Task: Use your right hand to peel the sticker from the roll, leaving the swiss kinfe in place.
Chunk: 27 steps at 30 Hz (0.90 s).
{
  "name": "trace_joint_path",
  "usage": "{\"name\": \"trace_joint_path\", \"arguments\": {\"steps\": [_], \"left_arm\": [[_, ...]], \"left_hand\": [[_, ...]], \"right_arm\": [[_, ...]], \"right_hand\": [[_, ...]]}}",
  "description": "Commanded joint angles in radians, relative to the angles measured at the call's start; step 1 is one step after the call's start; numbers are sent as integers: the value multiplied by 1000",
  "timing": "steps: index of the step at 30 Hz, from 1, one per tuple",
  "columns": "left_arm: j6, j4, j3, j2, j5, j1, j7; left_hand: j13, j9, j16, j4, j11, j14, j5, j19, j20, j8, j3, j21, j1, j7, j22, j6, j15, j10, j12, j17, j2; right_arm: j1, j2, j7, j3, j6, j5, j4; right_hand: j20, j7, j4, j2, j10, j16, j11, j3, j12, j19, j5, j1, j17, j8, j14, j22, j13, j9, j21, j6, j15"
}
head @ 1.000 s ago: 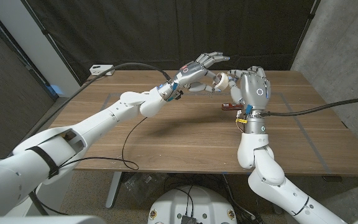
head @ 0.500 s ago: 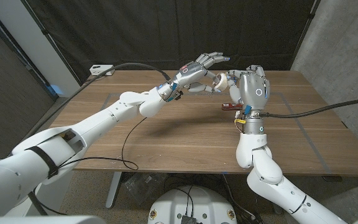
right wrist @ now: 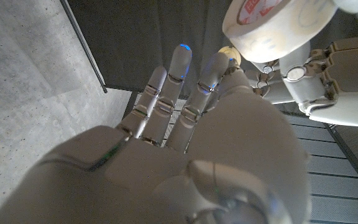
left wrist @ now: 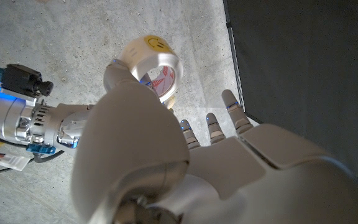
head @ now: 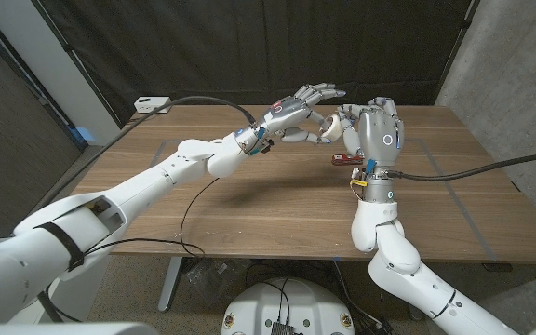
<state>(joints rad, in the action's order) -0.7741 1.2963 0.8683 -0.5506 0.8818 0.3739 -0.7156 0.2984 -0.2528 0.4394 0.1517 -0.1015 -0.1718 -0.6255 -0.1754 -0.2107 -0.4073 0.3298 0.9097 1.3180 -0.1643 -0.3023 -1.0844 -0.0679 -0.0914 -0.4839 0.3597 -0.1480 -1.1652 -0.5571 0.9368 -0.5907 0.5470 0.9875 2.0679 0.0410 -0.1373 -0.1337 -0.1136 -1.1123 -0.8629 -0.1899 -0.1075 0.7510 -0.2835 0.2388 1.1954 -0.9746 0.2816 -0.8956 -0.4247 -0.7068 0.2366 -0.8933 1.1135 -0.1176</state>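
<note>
Above the far middle of the wooden tabletop (head: 249,205), the left robot hand (head: 296,112) holds the pale sticker roll (head: 328,126) up in the air, its other fingers spread toward the dark curtain. The right robot hand (head: 372,130) stands upright just beside it, fingertips meeting the roll. A red swiss knife (head: 344,159) lies on the tabletop close under the right robot hand.
</note>
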Motion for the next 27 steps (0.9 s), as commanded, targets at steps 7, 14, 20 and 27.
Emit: {"name": "trace_joint_path", "arguments": {"steps": [7,14,20,27], "left_arm": [[23,74,-60,-33,-22,77,16],[118,147,-112,-56,-20,156,-3],[198,190,-144,-75,-33,204,6],[277,213,-175,-83,-54,253,-14]], "left_hand": [[-6,-7,0,6,0,-56,-5,-167,-3,-9,2,1,1,-50,5,-48,3,13,4,-5,-7],[-14,-10,3,5,-1,-37,-3,-152,-2,-7,-1,4,3,-51,15,-42,8,40,0,-11,-12],[-24,-15,8,4,0,-14,1,-132,0,-7,-5,9,3,-50,26,-32,11,72,-6,-19,-17],[-33,-23,11,3,0,5,9,-123,-2,-7,-11,10,5,-50,38,-20,10,94,-7,-26,-24]], "right_arm": [[-1,67,87,11,32,-51,-42],[6,97,129,16,51,-76,-70],[13,119,180,20,51,-92,-97],[-32,249,180,114,-67,9,-143]], "right_hand": [[37,13,-1,-14,-6,-12,7,7,7,20,-2,5,-7,4,-4,-9,-6,58,-26,10,-113],[34,14,-1,-18,-10,-10,8,9,5,22,-3,7,-3,-1,-3,-11,0,57,-39,10,-113],[35,15,0,-20,-13,-15,9,11,5,26,-5,9,-3,-6,-9,-13,3,59,-53,10,-112],[36,16,0,-21,-16,-19,7,15,5,28,-8,11,-1,-10,-13,-15,5,63,-72,11,-112]]}}
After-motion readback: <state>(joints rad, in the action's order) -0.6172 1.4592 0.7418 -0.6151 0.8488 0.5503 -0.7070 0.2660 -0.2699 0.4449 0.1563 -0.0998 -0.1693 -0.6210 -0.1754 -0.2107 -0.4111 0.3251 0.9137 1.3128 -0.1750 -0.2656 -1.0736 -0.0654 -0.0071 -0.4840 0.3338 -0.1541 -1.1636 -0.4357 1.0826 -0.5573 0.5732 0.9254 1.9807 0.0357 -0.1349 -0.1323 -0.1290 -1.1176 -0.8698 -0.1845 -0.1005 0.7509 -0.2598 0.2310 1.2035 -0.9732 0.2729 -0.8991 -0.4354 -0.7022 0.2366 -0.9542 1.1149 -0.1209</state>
